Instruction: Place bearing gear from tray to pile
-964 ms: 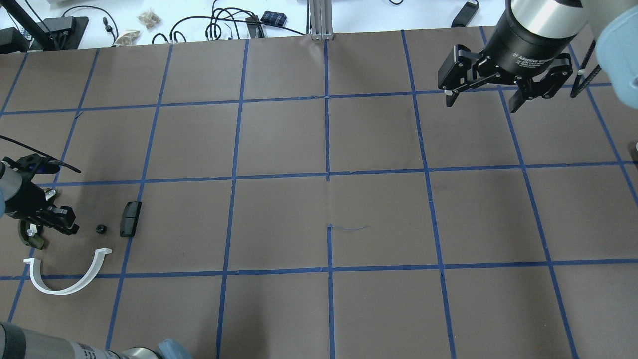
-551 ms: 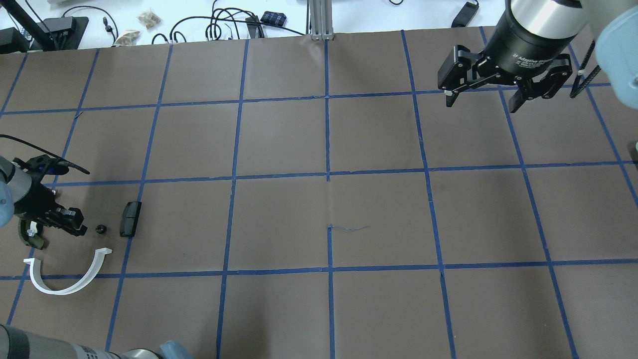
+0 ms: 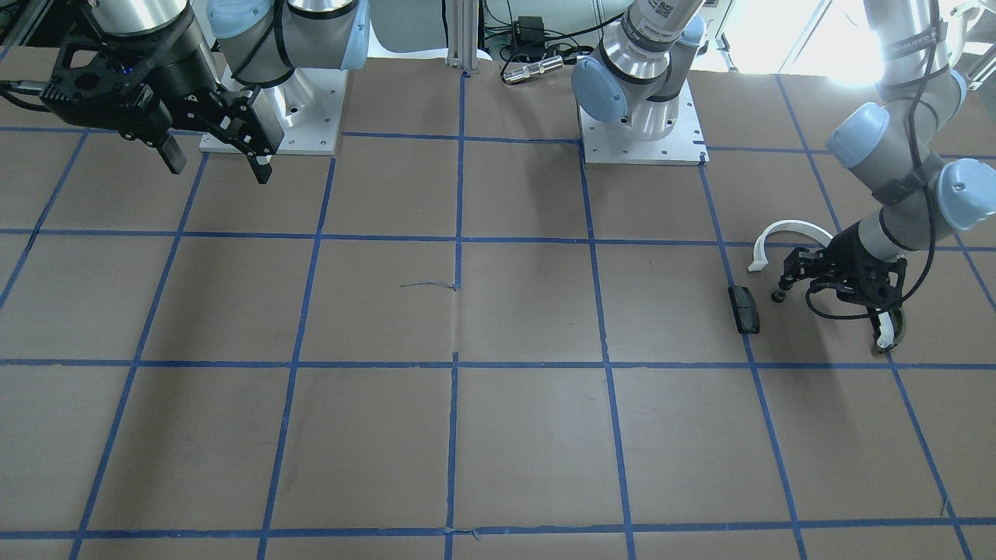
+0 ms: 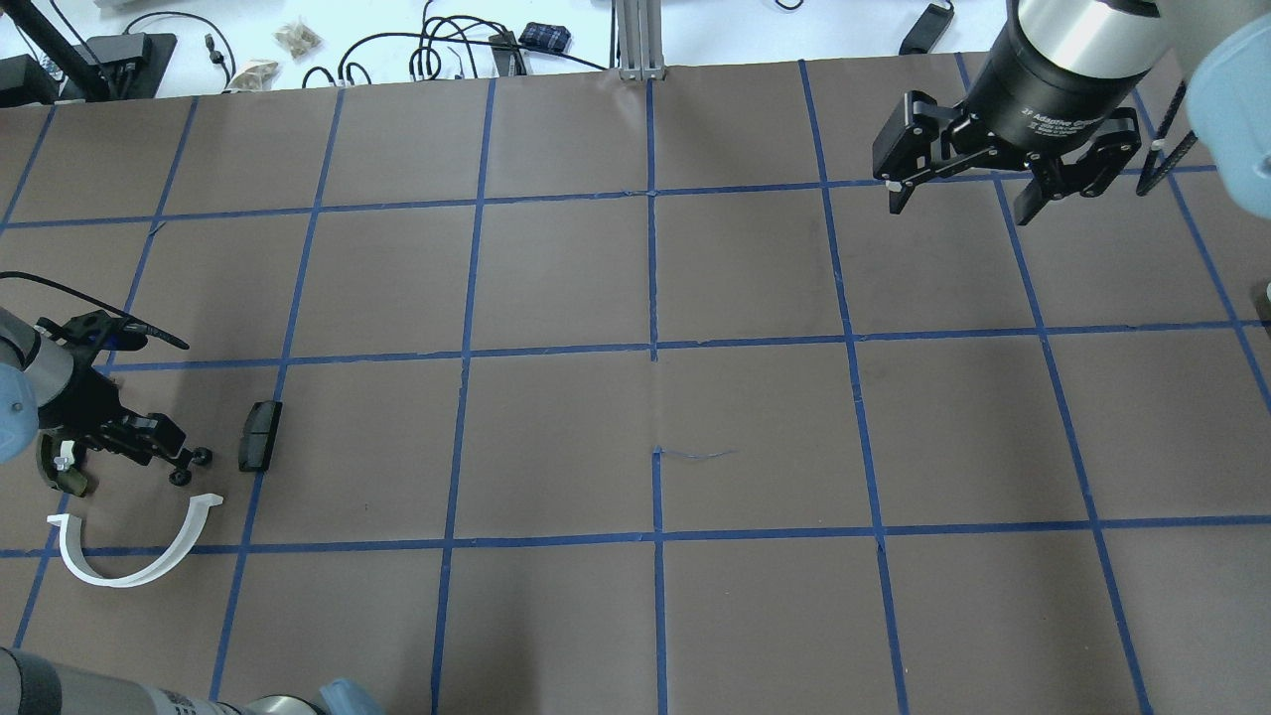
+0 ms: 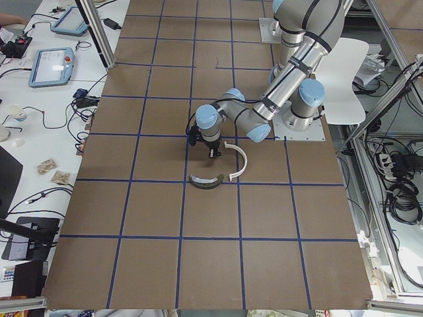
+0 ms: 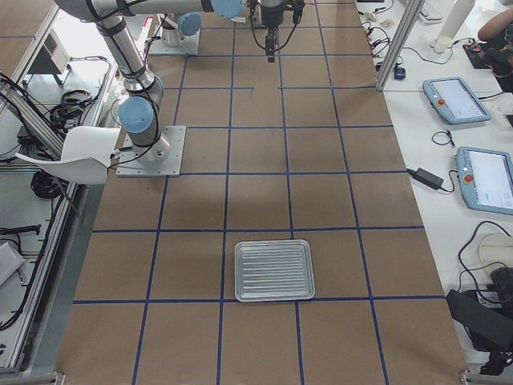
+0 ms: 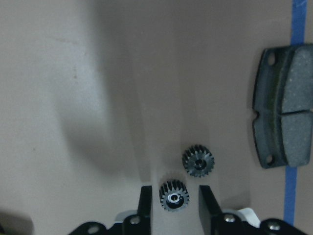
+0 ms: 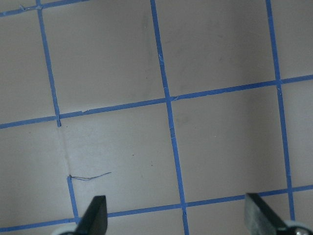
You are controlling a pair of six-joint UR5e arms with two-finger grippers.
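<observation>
My left gripper (image 7: 174,190) is low over the table inside the pile. A small black bearing gear (image 7: 174,196) lies between its fingers (image 7: 205,208), with a narrow gap on each side, so the jaws stand slightly open. A second gear (image 7: 198,162) lies just ahead of it. In the overhead view the two gears (image 4: 180,478) (image 4: 203,457) lie at the gripper's tip (image 4: 177,463). Around them are the black block (image 4: 260,435), the white half-ring (image 4: 129,561) and the olive curved piece (image 4: 62,477). My right gripper (image 4: 963,204) is open and empty, high at the far right.
The metal tray (image 6: 272,270) stands far off at the table's right end, and I see nothing in it. A small wire scrap (image 4: 695,455) lies mid-table. Cables and clutter lie beyond the far edge (image 4: 447,50). The arm bases (image 3: 642,117) stand at the robot's side.
My left gripper has moved right, up to the gear lying by the black block. A second gear now shows at its fingertips. The right arm has not moved.
</observation>
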